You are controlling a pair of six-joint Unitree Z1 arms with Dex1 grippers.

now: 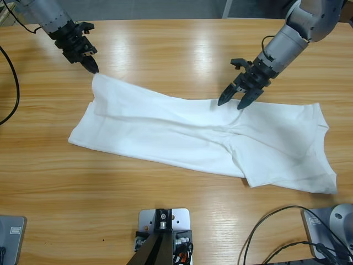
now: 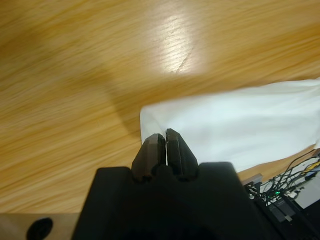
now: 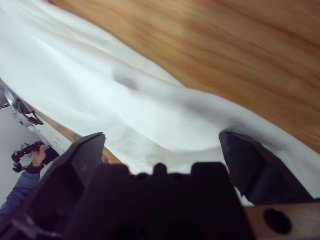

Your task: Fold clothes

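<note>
The clothes are one white T-shirt [image 1: 193,138] lying flattened and creased in a long strip across the table's middle. My left gripper [image 1: 92,67] hangs at the shirt's far left corner with its jaws shut. In the left wrist view the shut left gripper [image 2: 165,136] sits just over the shirt's edge [image 2: 240,120], and the shirt's corner is pinched between the tips. My right gripper [image 1: 231,102] is open over the shirt's far edge near the middle. In the right wrist view the right gripper [image 3: 165,142] has its jaws wide apart and the white cloth [image 3: 150,105] spreads below them.
Bare wooden table [image 1: 176,49] surrounds the shirt, with wide room at the back and front. A black cable [image 1: 11,83] loops at the left edge and more cables [image 1: 276,232] lie at the front right. A person's hand and blue sleeve [image 3: 27,170] show small beyond the table.
</note>
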